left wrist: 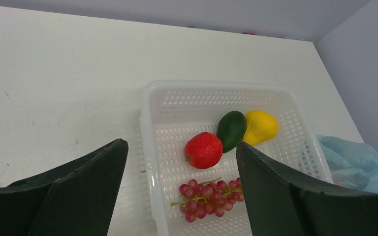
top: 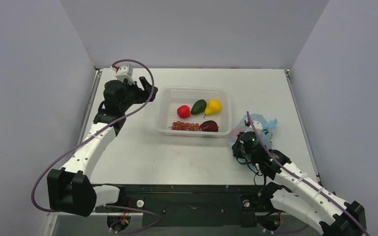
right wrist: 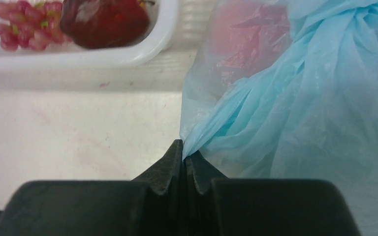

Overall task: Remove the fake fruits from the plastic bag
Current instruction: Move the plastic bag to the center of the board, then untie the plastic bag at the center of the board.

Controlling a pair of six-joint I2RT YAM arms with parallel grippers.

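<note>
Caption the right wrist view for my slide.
Right gripper shut on a fold of the thin light blue plastic bag, beside the white plastic basket.

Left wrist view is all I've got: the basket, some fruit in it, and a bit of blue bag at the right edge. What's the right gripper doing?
Observer: The right gripper is shut on an edge fold of the plastic bag.
Operator: Anything inside the bag?
Observer: In the right wrist view a reddish shape shows through the plastic on the side nearest the basket. I can't tell which fruit it is.
Operator: My left gripper hides the basket corner past the grapes. What's there?
Observer: A dark red fruit, right beside the grapes.
</note>
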